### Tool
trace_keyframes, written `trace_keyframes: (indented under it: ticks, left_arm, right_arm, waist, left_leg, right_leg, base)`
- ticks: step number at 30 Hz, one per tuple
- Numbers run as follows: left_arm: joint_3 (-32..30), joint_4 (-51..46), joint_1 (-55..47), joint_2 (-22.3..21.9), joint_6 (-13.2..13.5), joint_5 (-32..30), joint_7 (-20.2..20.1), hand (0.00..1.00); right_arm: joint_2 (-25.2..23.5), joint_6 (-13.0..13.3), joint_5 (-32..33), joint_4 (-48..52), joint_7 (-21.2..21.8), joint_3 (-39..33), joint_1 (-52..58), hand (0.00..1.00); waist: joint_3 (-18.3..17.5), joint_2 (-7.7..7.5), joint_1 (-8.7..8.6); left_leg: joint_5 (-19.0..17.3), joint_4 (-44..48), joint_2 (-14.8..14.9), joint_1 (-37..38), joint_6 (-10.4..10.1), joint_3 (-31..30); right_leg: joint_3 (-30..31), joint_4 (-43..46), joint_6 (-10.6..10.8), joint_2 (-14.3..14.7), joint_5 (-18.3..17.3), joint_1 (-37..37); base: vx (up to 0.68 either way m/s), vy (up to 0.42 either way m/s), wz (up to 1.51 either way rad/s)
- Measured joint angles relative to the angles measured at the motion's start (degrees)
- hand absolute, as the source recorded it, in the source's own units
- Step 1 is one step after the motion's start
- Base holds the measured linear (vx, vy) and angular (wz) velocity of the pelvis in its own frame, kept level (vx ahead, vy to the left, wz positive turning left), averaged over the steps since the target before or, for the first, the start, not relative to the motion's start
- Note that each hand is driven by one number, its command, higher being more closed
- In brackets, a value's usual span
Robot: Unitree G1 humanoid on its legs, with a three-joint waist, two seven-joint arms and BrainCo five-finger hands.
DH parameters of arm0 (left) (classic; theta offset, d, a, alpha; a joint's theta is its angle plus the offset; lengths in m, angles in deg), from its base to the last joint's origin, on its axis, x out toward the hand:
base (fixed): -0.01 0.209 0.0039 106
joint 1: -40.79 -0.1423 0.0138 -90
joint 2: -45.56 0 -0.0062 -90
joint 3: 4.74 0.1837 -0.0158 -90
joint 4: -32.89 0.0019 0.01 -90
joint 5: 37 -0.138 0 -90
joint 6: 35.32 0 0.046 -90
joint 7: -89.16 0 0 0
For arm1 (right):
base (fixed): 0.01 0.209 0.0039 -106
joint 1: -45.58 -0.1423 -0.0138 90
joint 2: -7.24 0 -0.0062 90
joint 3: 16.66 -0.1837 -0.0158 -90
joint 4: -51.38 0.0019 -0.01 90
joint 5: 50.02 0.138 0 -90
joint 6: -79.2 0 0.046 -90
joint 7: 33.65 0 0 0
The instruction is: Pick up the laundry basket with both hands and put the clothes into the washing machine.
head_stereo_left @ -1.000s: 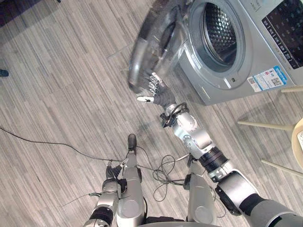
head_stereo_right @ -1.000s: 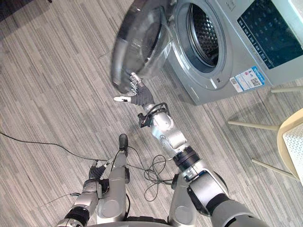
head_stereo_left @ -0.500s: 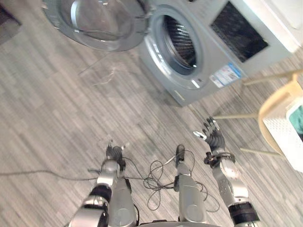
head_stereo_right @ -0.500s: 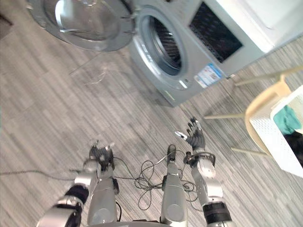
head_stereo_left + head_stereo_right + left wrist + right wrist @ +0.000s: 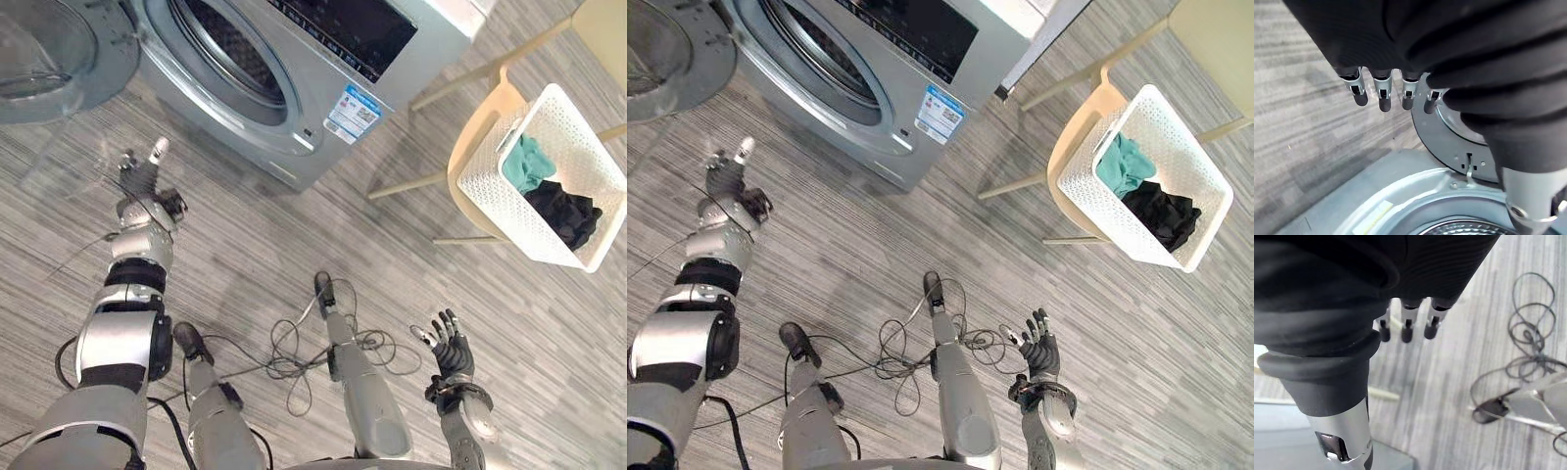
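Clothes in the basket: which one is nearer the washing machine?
The teal one. It lies at the end of the basket that faces the washing machine, while the black one lies at the far end.

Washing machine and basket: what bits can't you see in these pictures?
Washing machine drum: left eye view, cut by the top edge, inside too dark.
Door: both eye views, cut off at the top-left corner.
Laundry basket: its bottom, hidden by the teal and black clothes.
Chair seat: hidden under the basket.
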Motion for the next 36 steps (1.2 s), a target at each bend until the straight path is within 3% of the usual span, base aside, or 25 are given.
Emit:
trace_keyframes:
  ticks: [4, 11, 15, 23, 26, 29, 36]
  left_arm:
    - [-2.42, -2.96, 1.79, -2.75, 1.95, 6.29, 2.64, 0.00]
    - [-4.78, -6.32, 5.98, -6.38, 4.82, 10.86, 7.47, 0.00]
    - [-5.63, -8.50, 7.42, -6.53, 4.92, 11.72, 10.09, 0.00]
    - [-9.51, -12.89, 7.44, -6.91, 4.53, 11.82, 15.14, 0.00]
    - [-12.55, -16.09, 7.03, -6.68, 5.34, 11.59, 15.92, 0.00]
    - [-16.69, -20.79, 2.29, -5.12, 8.26, 11.54, 16.38, 0.00]
    - [-18.33, -22.03, -12.01, -6.02, 8.87, 9.35, 14.75, 0.00]
  right_arm:
    - [0.11, 0.33, 1.58, 3.60, -0.84, -0.07, 2.29, 0.00]
    - [0.62, 1.91, 4.33, 6.43, -1.39, -0.01, 3.43, 0.00]
    - [2.12, 2.13, 4.98, 6.43, -1.47, 0.01, 3.42, 0.00]
    - [2.63, 3.32, 6.45, 5.63, -1.66, -0.01, 3.75, 0.00]
    - [2.94, 3.75, 6.45, 4.37, -1.66, -0.21, 4.57, 0.00]
    - [3.66, 3.71, 6.23, 3.98, -1.65, -0.34, 4.63, 0.00]
    - [4.68, 2.95, 5.99, -0.61, -1.68, -2.24, 3.70, 0.00]
  waist:
    - [0.04, 0.05, 1.10]
    - [0.56, 0.81, 2.88]
    - [0.95, 1.38, 4.38]
    - [1.74, 2.56, 4.50]
    - [2.36, 3.53, 6.00]
    - [2.65, 4.00, 6.92]
    - [2.49, 4.48, 8.79]
  left_leg:
    - [-0.69, 4.05, 3.06, -2.04, -0.96, 1.31]
    - [-1.28, 9.12, 5.32, -6.86, -0.87, 2.06]
    - [-3.05, 12.49, 6.22, -10.41, -0.31, 0.56]
    - [-5.23, 18.14, 7.25, -14.63, 0.16, -2.99]
    - [-5.26, 19.08, 7.53, -15.54, 0.21, -3.97]
    - [-5.23, 19.41, 7.49, -14.95, 0.24, -4.27]
    - [-5.82, 19.34, 5.22, -10.67, 1.26, -4.87]
  right_leg:
    - [-0.69, 0.02, -0.14, 1.61, 0.15, -0.09]
    - [-3.93, 0.02, -0.15, 1.97, 0.16, -0.13]
    - [-5.12, 0.01, -0.18, 1.97, 0.18, -0.91]
    - [-6.75, 0.01, -0.18, 1.86, 0.18, -0.93]
    - [-7.73, 0.02, -0.19, 2.01, 0.18, -0.81]
    - [-8.22, 0.02, -0.20, 1.89, 0.17, 0.28]
    - [-9.95, 0.28, -1.92, 0.19, -1.65, 5.52]
  base:
    - [0.02, -0.008, -0.12]
    - [-0.01, -0.004, 0.16]
    - [-0.05, 0.008, 0.17]
    - [-0.02, 0.017, 0.07]
    - [-0.02, 0.017, 0.06]
    - [-0.02, 0.014, 0.09]
    - [-0.03, 0.017, 0.22]
